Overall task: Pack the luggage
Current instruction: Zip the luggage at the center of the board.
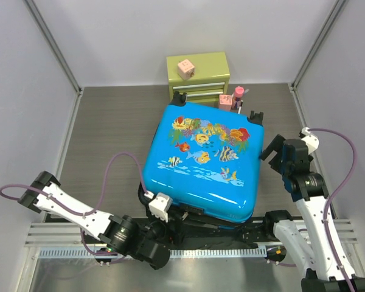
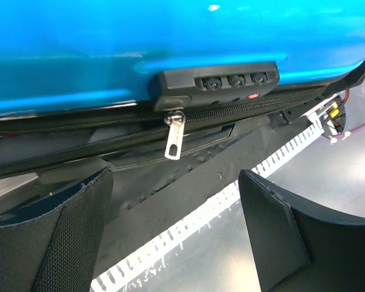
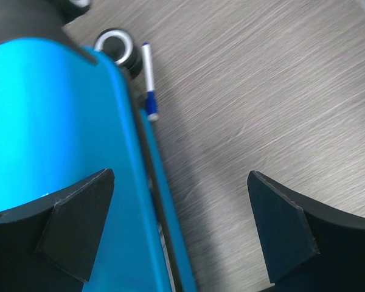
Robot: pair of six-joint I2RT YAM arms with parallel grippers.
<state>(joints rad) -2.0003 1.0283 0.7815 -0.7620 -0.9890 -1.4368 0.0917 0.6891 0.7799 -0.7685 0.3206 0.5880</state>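
The luggage [image 1: 201, 161] lies flat in the middle of the table with its bright blue fish-print lid down. In the left wrist view its front edge [image 2: 109, 55] shows a black combination lock [image 2: 216, 82] and a silver zipper pull [image 2: 174, 135] hanging from the zipped seam. My left gripper [image 2: 176, 228] is open just in front of that pull and holds nothing; in the top view it [image 1: 164, 213] sits at the case's near edge. My right gripper [image 3: 179, 225] is open just off the case's right side [image 3: 55, 140], with both fingers over the table, beside the case in the top view [image 1: 272, 150].
A small green drawer chest [image 1: 198, 76] stands behind the case with a pink cube [image 1: 185, 68] on top and pink items [image 1: 234, 97] beside it. A white and blue pen [image 3: 148, 79] lies by a case wheel [image 3: 115, 45]. A metal rail [image 1: 219, 250] runs along the near edge.
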